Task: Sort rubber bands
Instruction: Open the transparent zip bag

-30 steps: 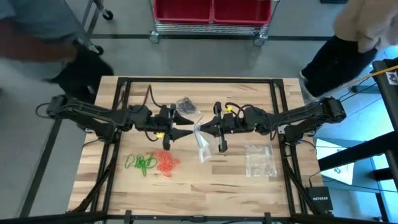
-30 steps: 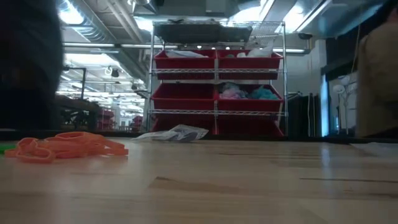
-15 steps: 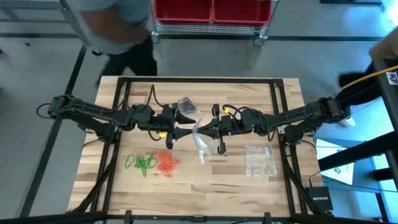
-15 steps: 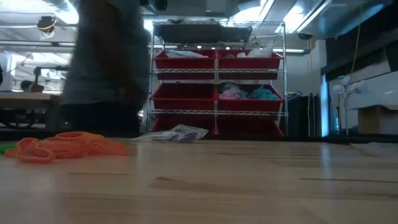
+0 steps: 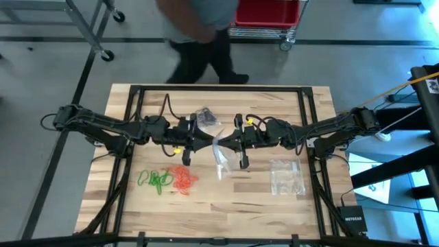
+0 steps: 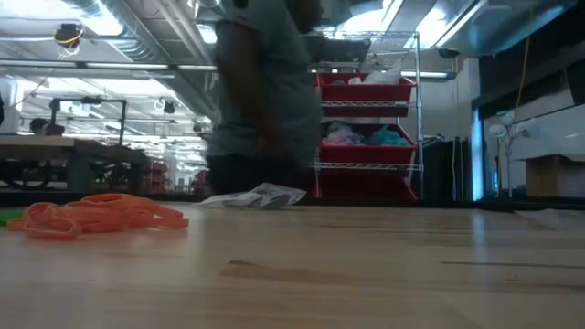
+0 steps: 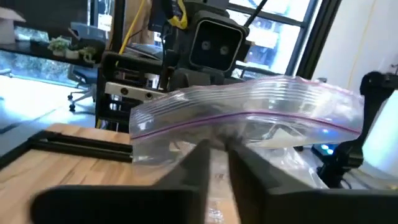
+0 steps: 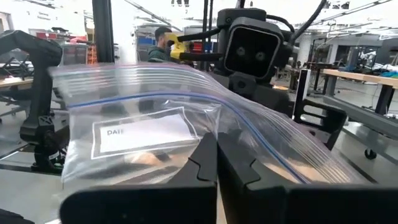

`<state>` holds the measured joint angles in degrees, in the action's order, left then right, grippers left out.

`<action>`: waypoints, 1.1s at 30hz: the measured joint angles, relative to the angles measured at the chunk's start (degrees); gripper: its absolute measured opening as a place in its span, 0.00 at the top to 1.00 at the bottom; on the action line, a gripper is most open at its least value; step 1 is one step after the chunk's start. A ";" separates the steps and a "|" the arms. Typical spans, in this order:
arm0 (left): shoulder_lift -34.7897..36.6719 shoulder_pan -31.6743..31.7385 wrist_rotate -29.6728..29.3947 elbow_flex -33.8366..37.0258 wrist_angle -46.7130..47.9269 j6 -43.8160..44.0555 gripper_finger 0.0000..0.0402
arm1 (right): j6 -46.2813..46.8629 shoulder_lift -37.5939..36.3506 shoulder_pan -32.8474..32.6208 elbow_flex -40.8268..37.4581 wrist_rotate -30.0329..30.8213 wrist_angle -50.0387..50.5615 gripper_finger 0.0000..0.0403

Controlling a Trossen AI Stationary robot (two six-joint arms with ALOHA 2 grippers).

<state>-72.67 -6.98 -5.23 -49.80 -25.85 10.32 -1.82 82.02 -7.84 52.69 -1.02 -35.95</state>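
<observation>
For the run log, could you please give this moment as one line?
left end effector: closing on bag | right end effector: shut on bag | bands: unsorted on table

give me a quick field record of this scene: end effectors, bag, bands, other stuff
left end effector: closed on the clear plastic zip bag, mid-table
right end effector: shut on same bag, facing the left one
orange-red rubber band pile: on wooden table, near left
bright green rubber bands: beside the orange pile
second clear bag: flat, right side
bag with dark contents: far side
</observation>
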 joint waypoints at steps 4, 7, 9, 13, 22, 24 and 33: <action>0.03 -0.04 -0.40 0.00 0.51 -1.56 0.99 | 0.02 0.00 0.00 0.00 0.05 0.17 1.00; 0.91 -0.31 -1.26 -0.01 3.96 -1.79 1.00 | 0.02 0.07 0.00 0.00 0.07 1.18 1.00; 1.83 -0.53 -1.84 -0.01 6.98 -1.81 1.00 | 0.02 -0.16 0.00 -0.01 0.00 2.47 1.00; 4.76 -1.25 -4.48 0.00 13.28 -1.83 1.00 | 0.04 -1.60 0.00 0.00 0.37 5.79 1.00; 8.52 -1.83 -6.30 -0.02 22.87 1.41 0.99 | 0.97 -3.74 0.00 0.00 0.79 15.09 1.00; 8.00 -1.72 -6.29 -0.02 23.19 2.97 0.98 | 1.66 -3.32 0.00 0.00 2.45 18.92 1.00; 3.70 0.89 -6.36 -0.02 23.75 13.42 0.74 | -0.24 -0.07 0.00 -0.02 14.12 35.91 1.00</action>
<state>-68.97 -6.09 -11.60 -49.82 -2.10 23.74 -2.06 81.95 -7.84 52.66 13.10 -0.04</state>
